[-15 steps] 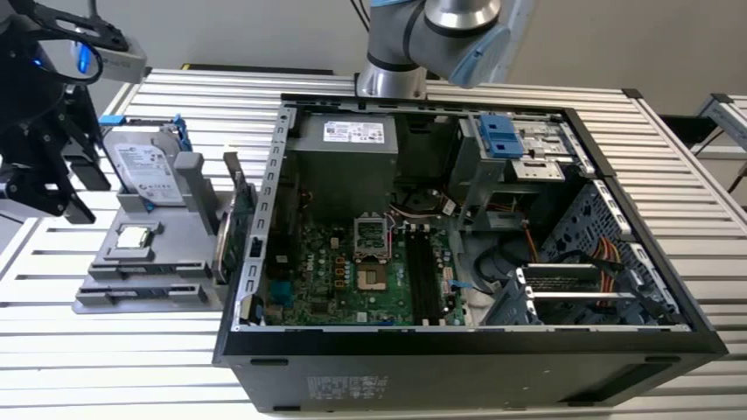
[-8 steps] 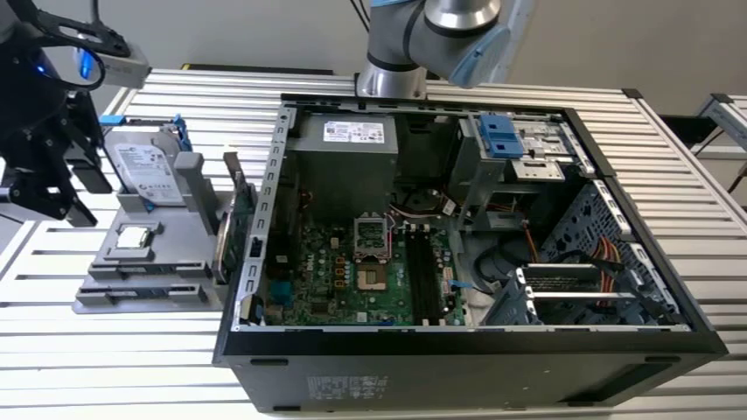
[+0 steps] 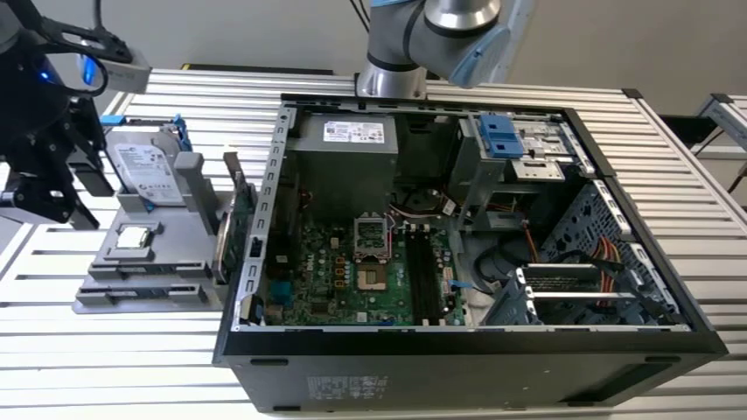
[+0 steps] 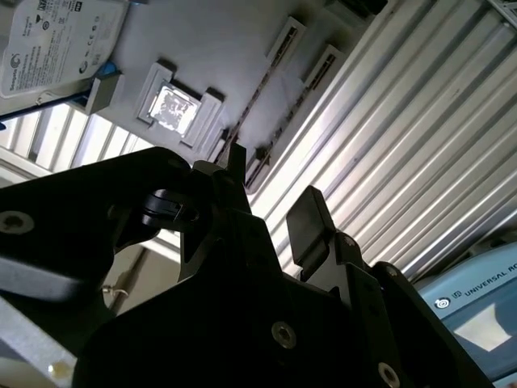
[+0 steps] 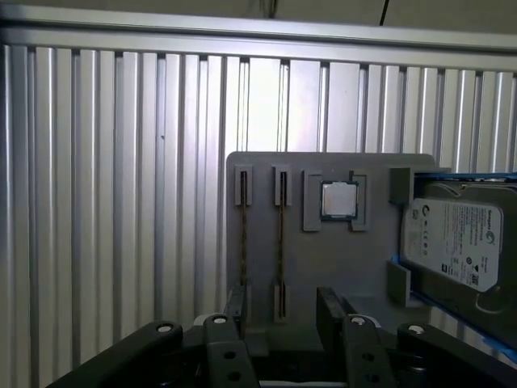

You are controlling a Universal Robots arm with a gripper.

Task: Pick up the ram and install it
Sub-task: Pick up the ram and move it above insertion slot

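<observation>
Black two-fingered gripper (image 5: pixel 284 303) hangs over a grey tray (image 5: pixel 363 283), its fingers (image 5: pixel 331 307) spread apart with nothing between them. The ram (image 5: pixel 281 234) stands on edge in a narrow slot of that tray, a thin stick seen from above, and in the first wrist view it runs straight out from the gap between the fingers. A second stick (image 5: pixel 244 234) stands in the neighbouring slot, close alongside and parallel.

Just beyond the slots on the same tray lies a small square silver processor (image 5: pixel 339 200), flat in its own recess. A hard drive (image 5: pixel 456 242) rests at the tray's far end, against blue-edged supports.

In the exterior view the tray sits at the exterior view's left on a slatted aluminium table (image 3: pixel 129 367). A green expansion card (image 3: pixel 240 219) stands upright between the tray and the open computer case (image 3: pixel 467 350). Inside the case are a green motherboard (image 3: pixel 338 280), a grey power supply (image 3: pixel 345 149) and loose red cables (image 3: pixel 607 254) near the drive cage.

Bare slats stretch wide on the tray's side away from the hard drive. The case wall stands just beside the tray, with the card in the narrow gap.
</observation>
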